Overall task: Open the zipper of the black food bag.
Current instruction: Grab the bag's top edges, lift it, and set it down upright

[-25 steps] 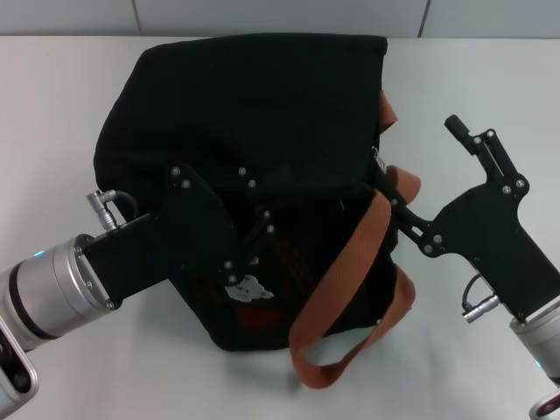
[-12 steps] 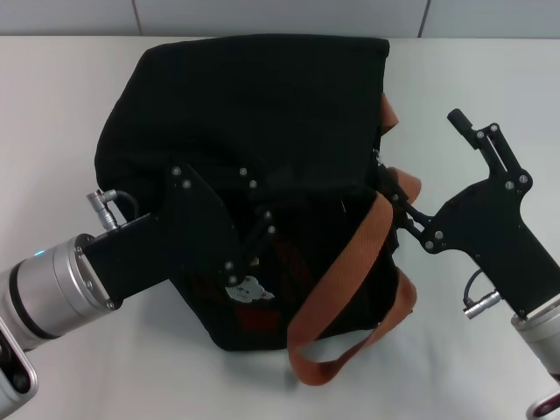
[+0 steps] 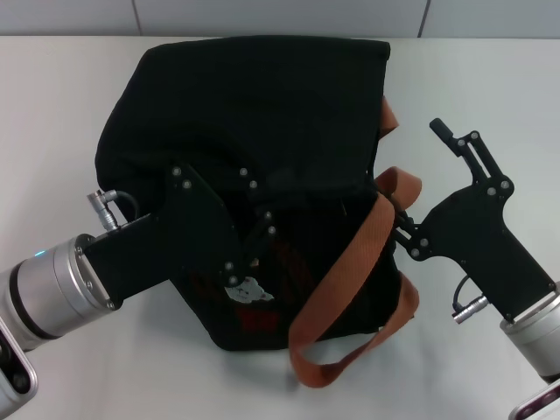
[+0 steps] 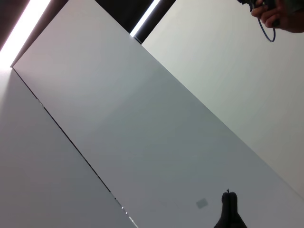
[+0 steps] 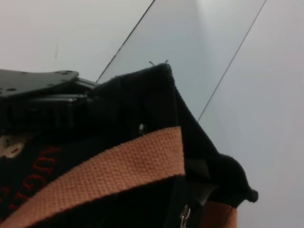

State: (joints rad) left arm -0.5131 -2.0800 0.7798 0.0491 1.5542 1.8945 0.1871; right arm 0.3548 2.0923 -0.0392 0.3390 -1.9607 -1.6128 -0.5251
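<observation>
The black food bag (image 3: 254,114) lies slumped mid-table, with its rust-brown handles (image 3: 350,271) draped over its right side. My left gripper (image 3: 258,199) reaches in from the near left and is shut on a fold of fabric on the bag's front, above the bear patch (image 3: 248,287). My right gripper (image 3: 418,173) is open at the bag's right corner, one finger raised clear and the other against the handle. A small silver pull (image 5: 184,214) hangs below the handle strap (image 5: 109,166); I cannot tell which zipper it belongs to. In the head view the zipper is lost against the black fabric.
The white table (image 3: 490,87) stretches on all sides of the bag, and a grey wall (image 3: 280,16) runs along its far edge. The left wrist view shows pale panels, a small dark tip (image 4: 229,213) and, at the top right, a hand holding a dark cabled object.
My right gripper has moved left, closer to the bag's right corner, pushing into the handle strap. The left gripper and the bag have stayed put.
</observation>
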